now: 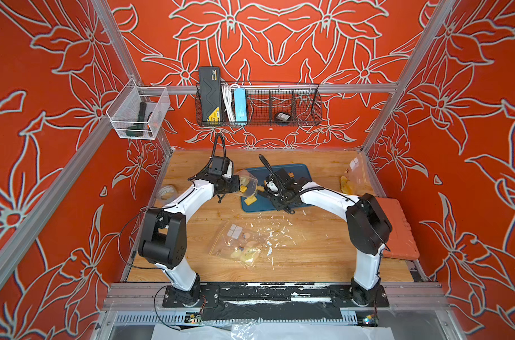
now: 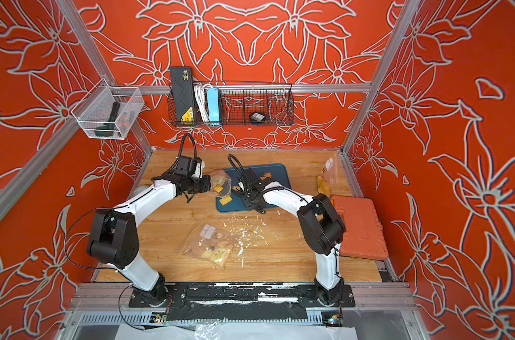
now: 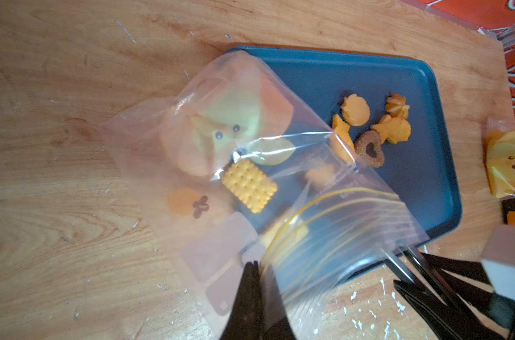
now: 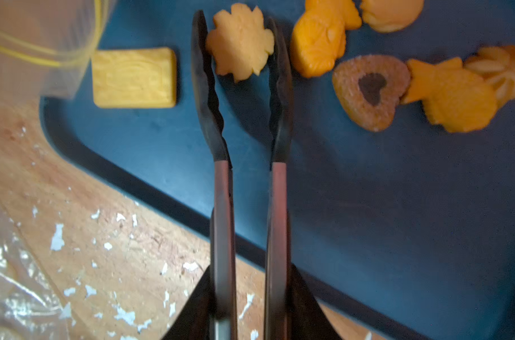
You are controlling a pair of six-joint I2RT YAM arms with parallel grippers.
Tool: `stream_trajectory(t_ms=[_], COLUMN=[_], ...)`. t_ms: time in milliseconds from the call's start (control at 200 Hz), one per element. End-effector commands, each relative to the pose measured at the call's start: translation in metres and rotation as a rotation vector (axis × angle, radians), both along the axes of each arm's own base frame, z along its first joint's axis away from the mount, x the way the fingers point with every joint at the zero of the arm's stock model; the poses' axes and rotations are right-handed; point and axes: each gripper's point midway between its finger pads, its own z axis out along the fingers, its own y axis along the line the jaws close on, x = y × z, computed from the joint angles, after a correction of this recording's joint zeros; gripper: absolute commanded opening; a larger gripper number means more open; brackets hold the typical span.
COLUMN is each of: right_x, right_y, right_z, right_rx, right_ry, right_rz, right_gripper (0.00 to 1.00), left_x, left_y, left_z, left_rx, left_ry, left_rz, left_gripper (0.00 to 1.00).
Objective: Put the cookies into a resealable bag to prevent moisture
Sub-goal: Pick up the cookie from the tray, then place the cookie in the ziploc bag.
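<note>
Pinching the rim of the resealable bag (image 3: 209,123) in the clenched left gripper (image 3: 254,265), holding its mouth open over the blue tray (image 3: 368,76) edge, with one square cracker (image 3: 249,185) already inside. Squeezing tongs (image 4: 221,206) in the right gripper (image 4: 252,276), tips flanking and apparently touching a flower cookie (image 4: 240,41); lifted or not, hard to tell. Seemingly mid-pick; next, calling for a firmer squeeze, a lift and a short carry into the bag mouth, avoiding the rectangular biscuit (image 4: 134,78) beside it. Waiting nearby on the tray: fish (image 4: 318,44) and heart (image 4: 371,88) cookies.

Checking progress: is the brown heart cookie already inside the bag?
No, the brown heart cookie lies on the blue tray, outside the bag.
</note>
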Motion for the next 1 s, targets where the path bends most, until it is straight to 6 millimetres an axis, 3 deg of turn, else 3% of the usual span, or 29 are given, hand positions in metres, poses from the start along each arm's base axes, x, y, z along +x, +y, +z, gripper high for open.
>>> stream_trajectory(t_ms=[0, 70, 280, 450, 991], right_x=[-0.004, -0.012, -0.044, -0.052, -0.001], right_y=[-0.017, -0.024, -0.018, -0.001, 0.046], right_z=[0.041, 0.055, 0.082, 0.105, 0.073], right_rx=[0.033, 0.057, 0.167, 0.271, 0.178], right_ry=[-0.111, -0.136, -0.154, -0.162, -0.089], right_rz=[-0.051, -0.060, 0.002, 0.069, 0.083], right_gripper=[0.36, 0.36, 0.34, 0.33, 0.29], left_x=[0.002, 0.002, 0.001, 0.000, -0.002], left_y=[-0.009, -0.011, -0.015, -0.019, -0.027], left_z=[0.001, 0.000, -0.001, -0.002, 0.000], left_rx=[-0.036, -0.044, -0.057, -0.071, -0.090], left_ry=[-0.001, 0.002, 0.007, 0.011, 0.005], left_rz=[-0.047, -0.056, -0.072, -0.086, -0.123], left_gripper=[0.00, 0.00, 0.00, 0.00, 0.00])
